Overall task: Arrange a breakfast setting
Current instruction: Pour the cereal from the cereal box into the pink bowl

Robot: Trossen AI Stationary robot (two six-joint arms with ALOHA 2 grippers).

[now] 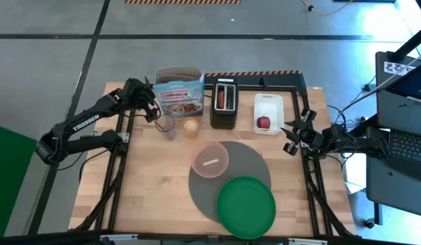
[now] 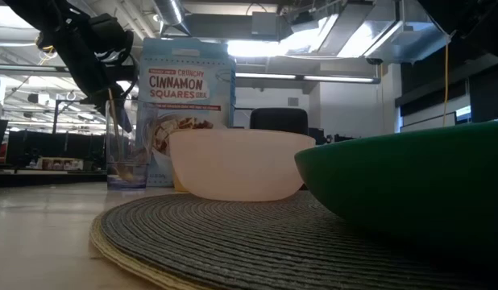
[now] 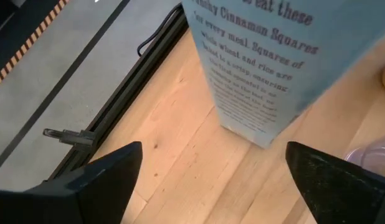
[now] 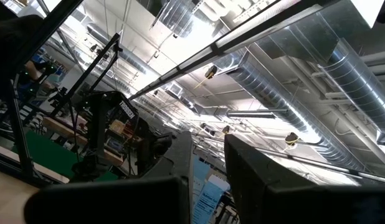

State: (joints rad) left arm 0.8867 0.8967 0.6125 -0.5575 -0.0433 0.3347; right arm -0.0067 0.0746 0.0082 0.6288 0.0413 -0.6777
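The grey placemat (image 1: pixel 248 163) lies near the middle of the table. On it stands the pinkish bowl (image 1: pixel 210 160) with a small pale spoon (image 1: pixel 210 163) inside. The green bowl (image 1: pixel 246 206) rests on the mat's near right edge. The small orange cup stands on the wood beside a small clear glass (image 1: pixel 166 126). The red apple (image 1: pixel 263 122) sits in a white tray (image 1: pixel 268 105). My left gripper (image 1: pixel 153 111) is open, just left of the glass and near the cereal box (image 3: pixel 261 68), with nothing between its fingers. My right gripper (image 1: pixel 290 139) waits at the right edge, pointing up, slightly open.
A black toaster (image 1: pixel 224 102) stands between the cereal box (image 1: pixel 178 90) and the tray, with something brown in one slot. In the low view the box (image 2: pixel 187 105) and the glass (image 2: pixel 124 157) stand behind the bowl (image 2: pixel 237 165). Bare wood lies at the near left.
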